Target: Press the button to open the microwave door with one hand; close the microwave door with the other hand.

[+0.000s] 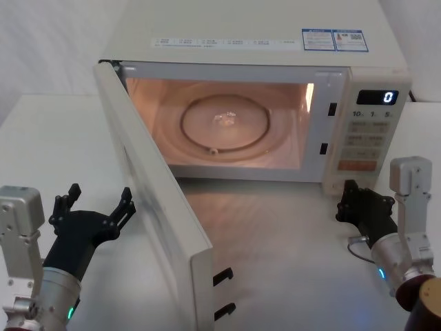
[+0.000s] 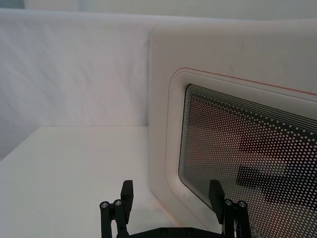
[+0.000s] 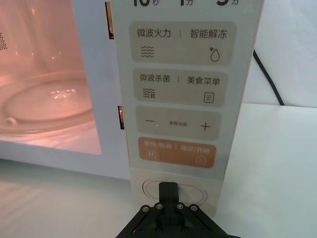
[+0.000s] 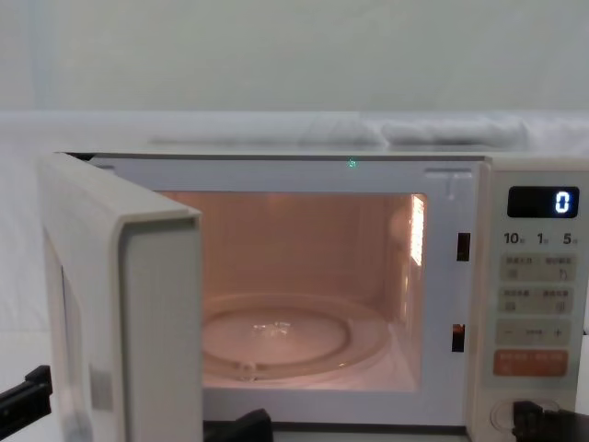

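The microwave door (image 1: 158, 200) stands wide open, swung out towards me on the left; its dark dotted window (image 2: 237, 148) shows in the left wrist view. My left gripper (image 1: 96, 205) is open beside the door's outer face, one finger (image 2: 215, 194) very near the window. At the foot of the control panel (image 3: 178, 99) is the pill-shaped button (image 3: 148, 188). My right gripper (image 3: 168, 191) is shut, with its tip over the middle of the button. In the chest view the button (image 4: 504, 416) and right gripper (image 4: 543, 425) sit at the lower right.
The lit cavity holds a glass turntable (image 1: 224, 124). An orange key (image 3: 177, 152) lies just above the button. Door latch hooks (image 1: 222, 277) stick out of the door's free edge near me. A black cable (image 3: 267, 74) runs behind the microwave on the white table (image 1: 289, 241).
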{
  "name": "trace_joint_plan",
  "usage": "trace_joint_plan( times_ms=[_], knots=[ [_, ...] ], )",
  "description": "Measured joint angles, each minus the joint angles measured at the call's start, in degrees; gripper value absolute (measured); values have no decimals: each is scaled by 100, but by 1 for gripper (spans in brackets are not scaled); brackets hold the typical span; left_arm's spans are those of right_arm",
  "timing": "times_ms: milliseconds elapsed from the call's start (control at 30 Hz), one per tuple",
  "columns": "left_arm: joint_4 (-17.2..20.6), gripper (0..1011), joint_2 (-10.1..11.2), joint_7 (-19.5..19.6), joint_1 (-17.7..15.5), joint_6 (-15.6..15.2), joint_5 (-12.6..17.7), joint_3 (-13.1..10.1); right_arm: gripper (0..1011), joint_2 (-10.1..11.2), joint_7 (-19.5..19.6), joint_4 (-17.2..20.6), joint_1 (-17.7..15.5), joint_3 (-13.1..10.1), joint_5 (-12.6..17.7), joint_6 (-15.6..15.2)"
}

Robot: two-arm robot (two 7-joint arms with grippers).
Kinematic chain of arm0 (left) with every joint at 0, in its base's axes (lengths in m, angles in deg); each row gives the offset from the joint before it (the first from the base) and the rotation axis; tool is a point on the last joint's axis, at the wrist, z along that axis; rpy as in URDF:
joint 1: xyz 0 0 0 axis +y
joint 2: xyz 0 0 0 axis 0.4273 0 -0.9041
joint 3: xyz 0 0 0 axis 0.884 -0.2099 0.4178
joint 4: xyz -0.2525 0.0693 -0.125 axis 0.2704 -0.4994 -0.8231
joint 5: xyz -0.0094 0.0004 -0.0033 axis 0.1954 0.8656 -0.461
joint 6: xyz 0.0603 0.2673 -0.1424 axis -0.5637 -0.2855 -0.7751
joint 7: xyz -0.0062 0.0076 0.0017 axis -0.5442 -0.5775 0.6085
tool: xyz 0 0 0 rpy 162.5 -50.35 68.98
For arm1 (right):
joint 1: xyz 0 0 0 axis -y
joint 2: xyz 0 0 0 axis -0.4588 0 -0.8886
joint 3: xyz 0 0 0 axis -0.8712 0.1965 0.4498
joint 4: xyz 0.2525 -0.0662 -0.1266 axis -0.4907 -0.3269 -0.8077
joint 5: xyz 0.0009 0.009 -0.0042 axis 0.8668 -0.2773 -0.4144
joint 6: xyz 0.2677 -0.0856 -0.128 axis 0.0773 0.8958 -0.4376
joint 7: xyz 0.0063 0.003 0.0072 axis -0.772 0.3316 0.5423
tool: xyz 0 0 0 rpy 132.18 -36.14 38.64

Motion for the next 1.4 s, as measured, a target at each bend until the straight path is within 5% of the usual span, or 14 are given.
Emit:
trace_joint_plan(
  times_ms=[333, 767, 1067, 1400],
  knots=[
    [0, 1001, 0, 0, 0, 0, 0, 0, 0, 61, -42, 237, -174, -6, 2, -171],
    [0, 1001, 0, 0, 0, 0, 0, 0, 0, 306, -133, 1143, -637, -125, 55, -378],
    [0, 1001, 0, 0, 0, 0, 0, 0, 0, 493, -130, 1567, -772, -471, 154, -298],
    [0, 1001, 0, 0, 0, 0, 0, 0, 0, 634, -209, 1629, -714, -827, 386, -248]
  ],
)
